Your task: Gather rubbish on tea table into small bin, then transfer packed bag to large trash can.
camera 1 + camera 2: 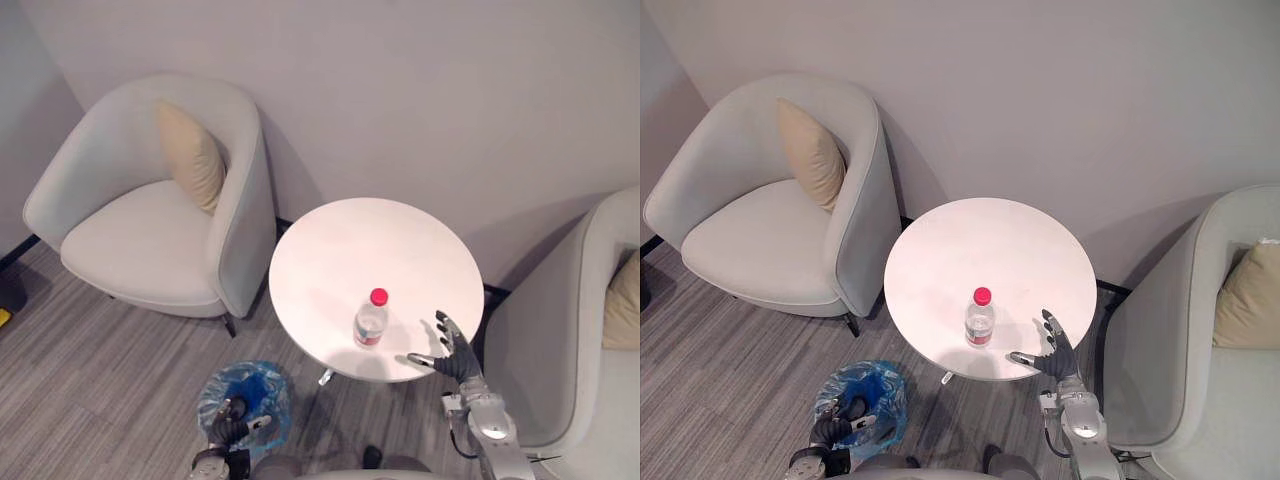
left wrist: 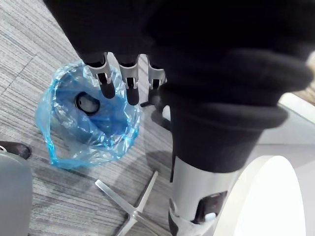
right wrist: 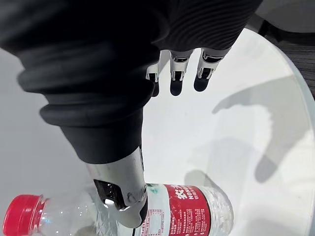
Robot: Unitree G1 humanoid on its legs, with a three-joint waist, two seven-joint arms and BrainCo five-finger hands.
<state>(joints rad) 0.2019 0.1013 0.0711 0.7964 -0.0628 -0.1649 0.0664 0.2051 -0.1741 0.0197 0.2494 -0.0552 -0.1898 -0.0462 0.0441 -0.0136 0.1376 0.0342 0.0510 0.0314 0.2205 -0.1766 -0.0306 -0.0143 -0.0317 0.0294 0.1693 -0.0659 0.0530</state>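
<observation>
A clear plastic bottle (image 1: 370, 322) with a red cap and red label stands upright near the front of the round white tea table (image 1: 340, 250). My right hand (image 1: 451, 353) hovers over the table's front right edge, a little to the right of the bottle, fingers straight and spread, holding nothing. The right wrist view has the bottle (image 3: 187, 214) close beside the thumb (image 3: 123, 189). On the floor to the table's front left stands the small bin lined with a blue bag (image 1: 250, 395). My left hand (image 1: 232, 425) hangs over its rim, fingers relaxed and nothing in them.
A light armchair with a beige cushion (image 1: 190, 155) stands left of the table. Another armchair (image 1: 590, 330) is close on the right. The table's metal star foot (image 2: 133, 206) spreads on the grey plank floor beside the bin. A wall runs behind.
</observation>
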